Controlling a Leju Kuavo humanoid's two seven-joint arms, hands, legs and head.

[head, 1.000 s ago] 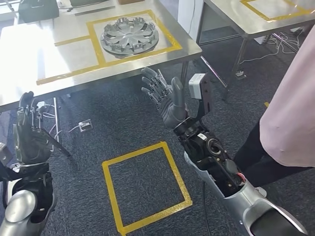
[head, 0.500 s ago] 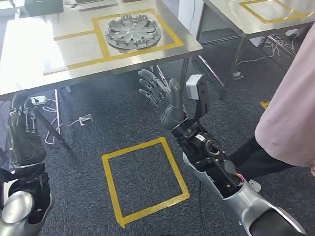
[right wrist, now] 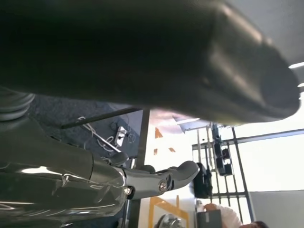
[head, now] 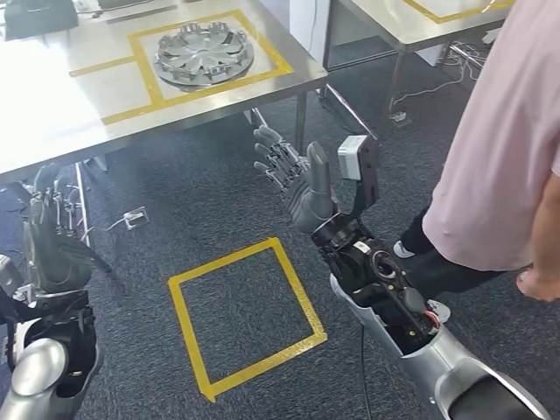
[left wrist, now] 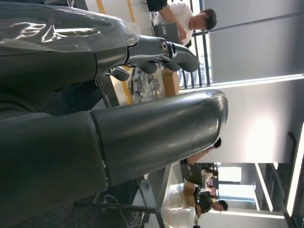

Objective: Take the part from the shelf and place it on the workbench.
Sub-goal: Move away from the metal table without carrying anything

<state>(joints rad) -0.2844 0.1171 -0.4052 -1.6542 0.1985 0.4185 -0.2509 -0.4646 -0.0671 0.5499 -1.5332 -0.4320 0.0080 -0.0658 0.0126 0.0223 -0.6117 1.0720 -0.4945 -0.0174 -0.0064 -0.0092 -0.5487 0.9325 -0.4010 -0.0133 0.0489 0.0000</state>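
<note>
1. The part [head: 203, 54], a round grey metal disc with radial spokes, lies flat on the steel desk [head: 59, 105], inside a rectangle of yellow tape [head: 261, 48]. No hand touches it.
2. In the left wrist view, the part [left wrist: 145, 85] appears past the hand, resting on the desk beside a yellow tape line.
3. The right hand [head: 297, 179] is raised over the carpet in front of the desk's near edge, well apart from the part. Its fingers [head: 270, 157] are spread apart and extended, palm open, holding nothing.
4. In the right wrist view, the right hand [right wrist: 107, 156] shows an extended thumb and finger with nothing between them.
5. The left hand [head: 49, 241] is low at the robot's left side, below the desk's near edge. Its fingers point upward, slightly curled and separated, with nothing in them.
6. In the left wrist view, the left hand [left wrist: 107, 118] shows the thumb and a finger stretched out, empty.
7. A yellow tape square [head: 241, 315] is marked on the dark carpet between the two arms.
8. A person in a pink shirt [head: 501, 149] stands just beside the right arm, one bare hand hanging low.
9. A second steel desk [head: 396, 26] with yellow tape stands further back to the right.
10. A floor socket [head: 136, 217] and cables lie on the carpet under the near desk.
</note>
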